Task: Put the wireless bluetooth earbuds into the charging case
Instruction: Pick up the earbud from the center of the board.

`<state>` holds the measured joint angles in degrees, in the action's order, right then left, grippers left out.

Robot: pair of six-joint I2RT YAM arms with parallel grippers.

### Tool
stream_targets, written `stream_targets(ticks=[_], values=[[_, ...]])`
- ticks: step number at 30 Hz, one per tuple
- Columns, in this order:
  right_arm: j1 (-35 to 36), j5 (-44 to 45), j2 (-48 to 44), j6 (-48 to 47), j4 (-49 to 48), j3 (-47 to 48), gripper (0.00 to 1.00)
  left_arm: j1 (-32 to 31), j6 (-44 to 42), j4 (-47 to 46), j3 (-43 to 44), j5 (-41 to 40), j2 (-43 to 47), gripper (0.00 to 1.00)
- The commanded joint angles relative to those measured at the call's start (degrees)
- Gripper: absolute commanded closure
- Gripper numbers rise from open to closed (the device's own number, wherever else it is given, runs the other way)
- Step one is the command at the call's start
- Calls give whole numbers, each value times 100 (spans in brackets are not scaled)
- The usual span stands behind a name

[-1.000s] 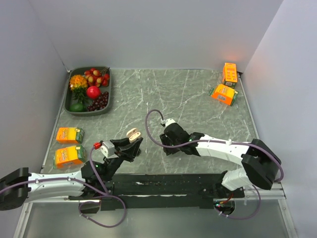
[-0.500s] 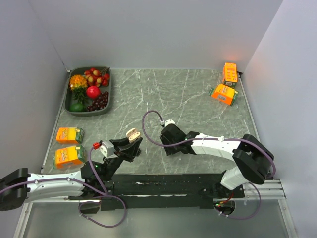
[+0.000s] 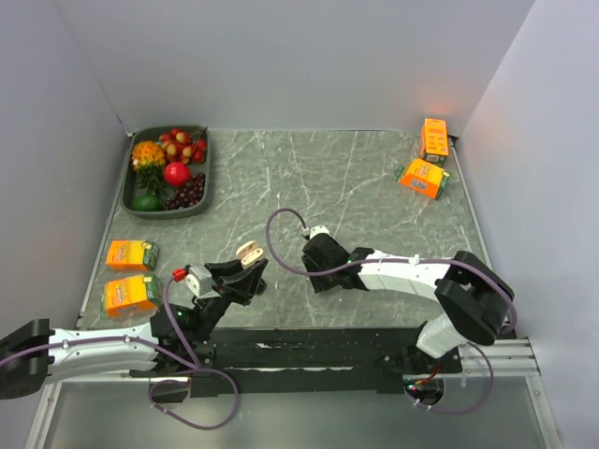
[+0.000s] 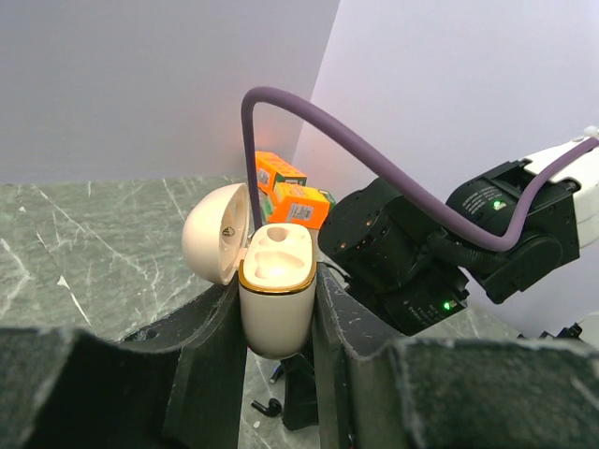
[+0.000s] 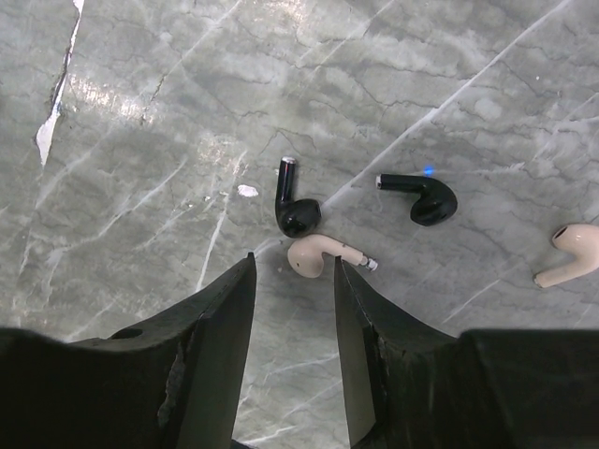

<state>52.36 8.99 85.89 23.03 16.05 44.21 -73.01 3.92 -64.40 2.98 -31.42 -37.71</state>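
My left gripper [image 4: 276, 297] is shut on the cream charging case [image 4: 274, 309], which stands upright with a gold rim and its lid [image 4: 215, 234] open; from above the case [image 3: 248, 253] sits left of the right wrist. My right gripper [image 5: 294, 264] hangs open just above the table. Two black earbuds [image 5: 298, 213] [image 5: 427, 198] lie on the marble beyond its fingertips. A cream earbud [image 5: 316, 254] lies between the tips, and another [image 5: 571, 254] lies at the right edge. One black earbud [image 4: 266, 408] shows under the case in the left wrist view.
A grey tray [image 3: 207, 164] of fruit stands at the back left. Two orange cartons [image 3: 131, 254] [image 3: 129, 294] lie at the left edge and two orange boxes [image 3: 433, 138] [image 3: 421, 178] at the back right. A purple cable [image 3: 281, 229] loops above the right wrist.
The right wrist has sunk a little toward the table. The left gripper with the case has stayed in place. Neither grip has changed.
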Motion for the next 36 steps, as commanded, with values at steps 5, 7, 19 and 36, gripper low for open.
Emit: stream_targets(ticks=[5, 7, 19, 36], values=[[38, 50, 271, 0, -94, 282, 55, -37, 65, -99, -747, -66, 80, 99], [29, 50, 306, 0, -102, 273, 55, -38, 73, -90, -755, -66, 62, 99], [38, 67, 297, 18, -94, 229, 70, -38, 109, -37, -747, -75, 98, 99], [73, 15, -1011, 9, 502, 281, 100, -37, 109, -99, -703, -136, 19, 99]])
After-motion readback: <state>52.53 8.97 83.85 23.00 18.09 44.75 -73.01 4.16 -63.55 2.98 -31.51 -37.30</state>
